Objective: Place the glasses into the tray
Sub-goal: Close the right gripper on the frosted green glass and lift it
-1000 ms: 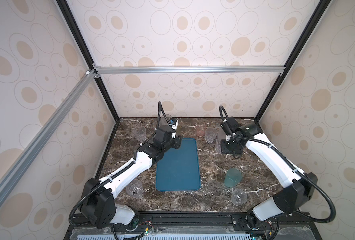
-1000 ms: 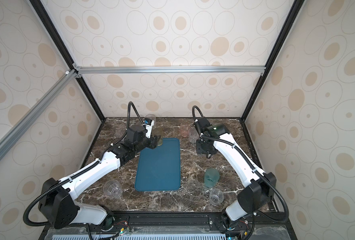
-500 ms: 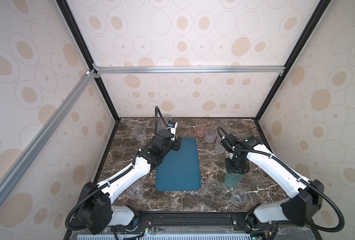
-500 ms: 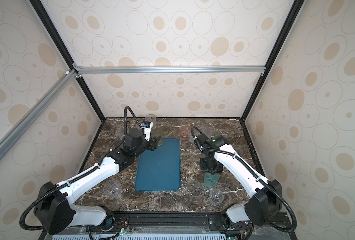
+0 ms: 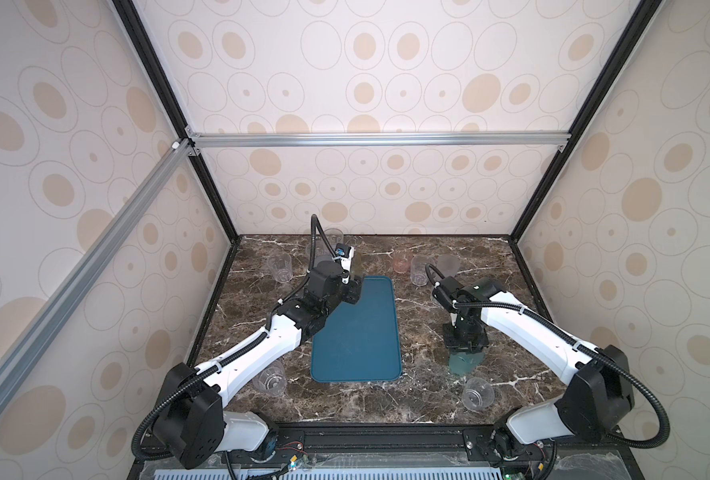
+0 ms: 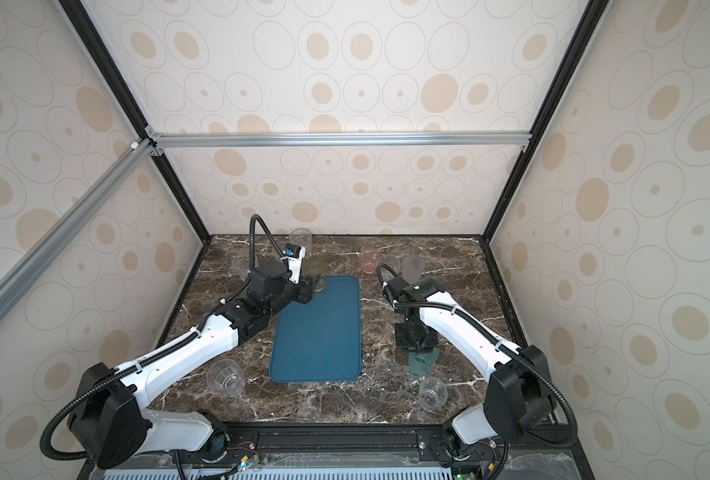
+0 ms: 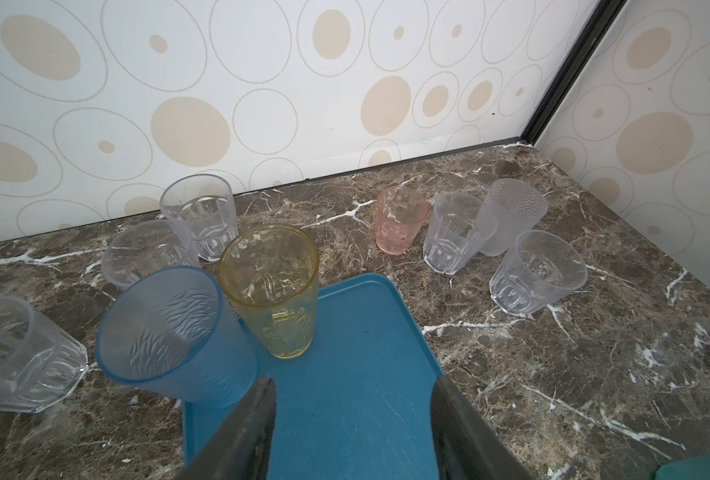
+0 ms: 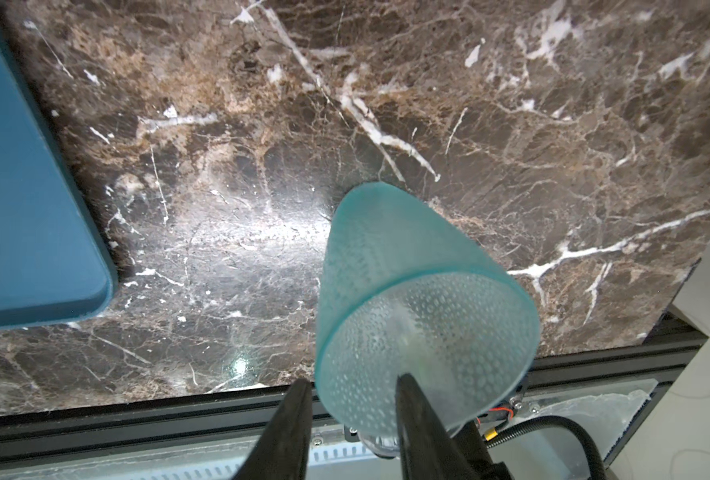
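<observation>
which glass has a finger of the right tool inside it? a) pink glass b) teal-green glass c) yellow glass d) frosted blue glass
b, in the right wrist view the right tool straddles the rim of the teal-green glass, one finger inside.

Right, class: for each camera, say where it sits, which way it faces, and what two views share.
Both top views: high at the front, looking down on the table, the tray, the whole left arm and right arm.
Left wrist: on the left arm, facing the back wall across the tray's far end; the open left gripper shows.
Right wrist: on the right arm, looking down at the teal glass; the right gripper straddles its rim.
Shared: the tray appears in every view.
</observation>
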`<state>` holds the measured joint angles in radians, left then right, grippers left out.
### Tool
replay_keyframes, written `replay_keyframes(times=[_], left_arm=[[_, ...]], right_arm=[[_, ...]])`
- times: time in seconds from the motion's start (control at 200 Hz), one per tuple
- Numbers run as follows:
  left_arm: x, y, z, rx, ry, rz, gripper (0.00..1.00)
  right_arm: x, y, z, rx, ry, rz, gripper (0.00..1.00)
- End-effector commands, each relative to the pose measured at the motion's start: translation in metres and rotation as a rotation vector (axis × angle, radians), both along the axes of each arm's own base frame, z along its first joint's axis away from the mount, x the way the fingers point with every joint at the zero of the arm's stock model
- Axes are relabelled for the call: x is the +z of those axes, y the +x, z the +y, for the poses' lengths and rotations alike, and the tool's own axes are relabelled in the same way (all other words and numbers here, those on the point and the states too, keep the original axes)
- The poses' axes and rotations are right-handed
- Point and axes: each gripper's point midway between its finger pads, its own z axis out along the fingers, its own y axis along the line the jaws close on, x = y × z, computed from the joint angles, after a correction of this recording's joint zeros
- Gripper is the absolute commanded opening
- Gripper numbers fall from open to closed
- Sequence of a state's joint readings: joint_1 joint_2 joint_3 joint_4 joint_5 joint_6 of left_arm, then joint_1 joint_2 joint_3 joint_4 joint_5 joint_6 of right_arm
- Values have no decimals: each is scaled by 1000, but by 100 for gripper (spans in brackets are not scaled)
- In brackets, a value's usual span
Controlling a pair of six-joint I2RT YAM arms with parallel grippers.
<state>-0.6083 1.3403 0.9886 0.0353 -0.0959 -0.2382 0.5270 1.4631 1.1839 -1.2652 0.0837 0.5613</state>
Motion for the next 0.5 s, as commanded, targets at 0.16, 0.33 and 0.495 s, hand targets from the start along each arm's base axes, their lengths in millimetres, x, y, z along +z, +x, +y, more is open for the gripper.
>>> replay_keyframes(times=[0.16, 0.33, 0.495], left_arm=[[1, 0, 1, 1, 23, -13, 59], [-1, -1, 2, 3, 33, -10, 60], [3, 0, 11, 40, 56, -25, 59]], right_arm=[[-21, 5, 4, 25, -11, 15, 22], [-11, 12, 10, 91, -30, -13, 7], [15, 30, 34, 166, -18, -54, 1]])
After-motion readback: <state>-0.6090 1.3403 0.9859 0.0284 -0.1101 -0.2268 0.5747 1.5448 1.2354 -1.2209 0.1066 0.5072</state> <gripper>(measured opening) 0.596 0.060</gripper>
